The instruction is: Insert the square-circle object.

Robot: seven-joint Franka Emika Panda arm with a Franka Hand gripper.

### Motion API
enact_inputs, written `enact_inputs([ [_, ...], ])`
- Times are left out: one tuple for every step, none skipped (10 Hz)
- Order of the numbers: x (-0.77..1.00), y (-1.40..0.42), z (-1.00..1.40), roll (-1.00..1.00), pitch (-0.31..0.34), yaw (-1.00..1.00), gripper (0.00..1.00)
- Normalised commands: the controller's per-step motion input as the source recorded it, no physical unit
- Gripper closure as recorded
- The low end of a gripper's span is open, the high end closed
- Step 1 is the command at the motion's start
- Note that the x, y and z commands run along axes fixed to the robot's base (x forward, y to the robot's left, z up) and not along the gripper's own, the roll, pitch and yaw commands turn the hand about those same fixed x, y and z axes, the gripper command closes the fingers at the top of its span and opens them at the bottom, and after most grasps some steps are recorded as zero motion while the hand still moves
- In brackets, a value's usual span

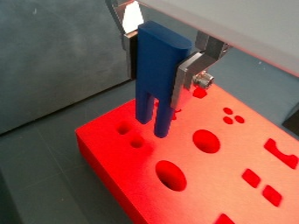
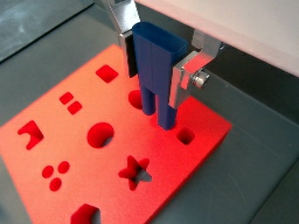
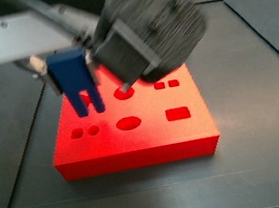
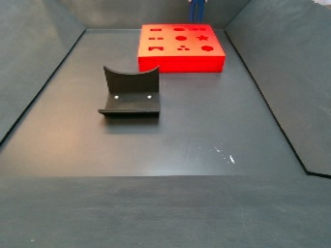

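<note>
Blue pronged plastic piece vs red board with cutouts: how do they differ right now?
The bright-blue pronged plastic piece is far smaller than the flat red board with shaped cutouts. The piece stands upright, prongs down; the board lies flat on the floor. The piece sits between the gripper fingers; the board rests free. Both are plain, solid-coloured parts.

Wrist views: both look down close past the gripper (image 1: 162,63) onto the red board (image 2: 82,149).
Side view, near: tight on the board (image 3: 135,142), centre frame.
Side view, far: high, board (image 4: 181,60) at top, fixture (image 4: 130,94) left of centre.
</note>
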Motion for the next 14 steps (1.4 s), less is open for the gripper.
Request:
enact_inputs([
  [0.00, 0.00, -0.03, 0.00, 0.000, 0.00, 1.00],
  [0.13, -0.03, -0.64, 0.00, 0.000, 0.00, 1.00],
  [0.08, -0.01, -0.70, 0.00, 0.003, 0.01, 1.00],
  [0.00, -0.05, -0.50, 0.00, 0.000, 0.02, 1.00],
  [-0.05, -0.04, -0.29, 0.00, -0.043, 0.04, 1.00],
  [-0.04, -0.03, -0.06, 0.00, -0.051, 0.05, 1.00],
  [-0.01, -0.03, 0.00, 0.00, -0.013, 0.03, 1.00],
  [-0.09, -0.15, 0.00, 0.04, -0.021, 0.09, 1.00],
  [-0.11, -0.17, 0.00, 0.06, -0.034, 0.10, 1.00],
  [-0.07, -0.20, 0.00, 0.06, -0.031, 0.09, 1.00],
  [-0.05, -0.20, 0.00, 0.06, -0.024, 0.09, 1.00],
  [-0.03, -0.22, 0.00, 0.07, -0.016, 0.09, 1.00],
  [-0.03, -0.23, 0.00, 0.08, -0.020, 0.09, 1.00],
  [-0.03, -0.22, 0.00, 0.07, -0.017, 0.09, 1.00],
])
